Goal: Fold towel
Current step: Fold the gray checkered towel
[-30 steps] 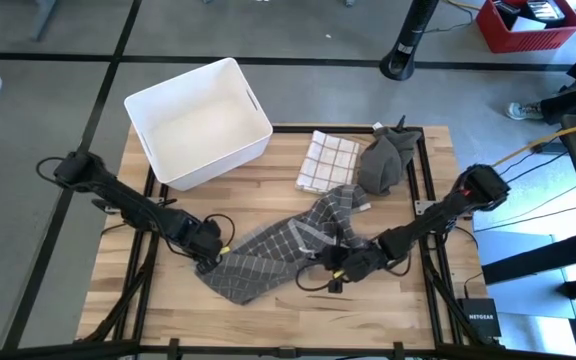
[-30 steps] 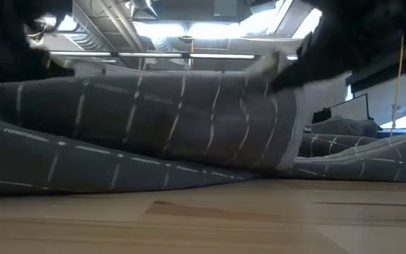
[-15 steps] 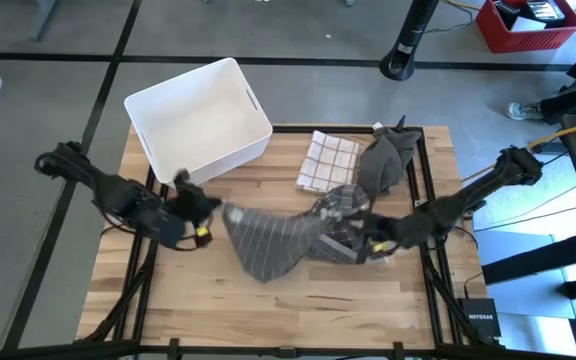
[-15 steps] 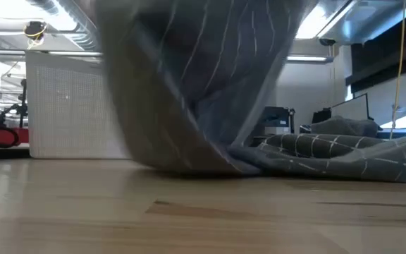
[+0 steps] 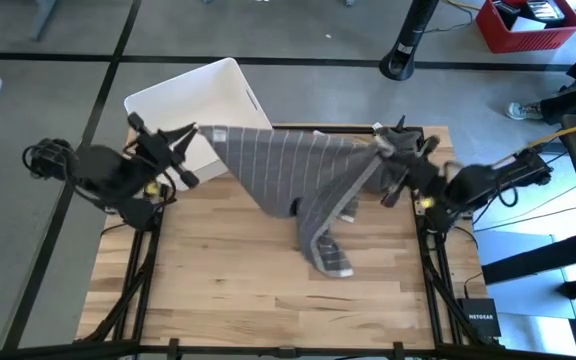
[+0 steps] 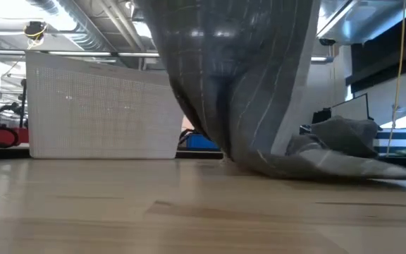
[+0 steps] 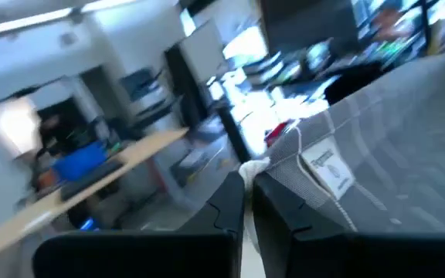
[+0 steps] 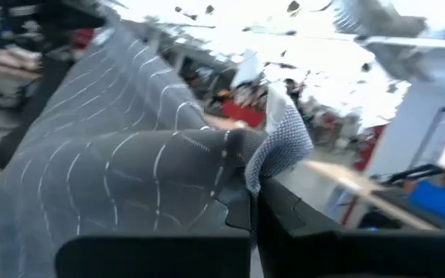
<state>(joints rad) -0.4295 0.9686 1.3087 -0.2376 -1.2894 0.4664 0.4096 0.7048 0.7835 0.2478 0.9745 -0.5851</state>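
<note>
A: Item 1, the grey towel (image 5: 298, 175). Where do you have it?

B: You hold it stretched in the air across the far half of the table (image 5: 218, 290), 1 top corner in each gripper. Its lower end hangs to the wood near the middle; the low view shows the tail (image 6: 316, 166) lying on the boards.

A: Item 2, left gripper (image 5: 190, 135)?

B: Raised at the far left, over the near corner of the white bin (image 5: 183, 95). In your left wrist view the fingers (image 7: 226, 212) are pinched tight on the towel corner beside its label (image 7: 327, 170).

A: Item 3, right gripper (image 5: 393, 155)?

B: Raised at the far right, fingers (image 8: 284, 212) clamped on the other corner (image 8: 280, 139).

A: Other stock?

B: 1 crumpled dark cloth (image 6: 337, 137) at the far right edge.
</note>
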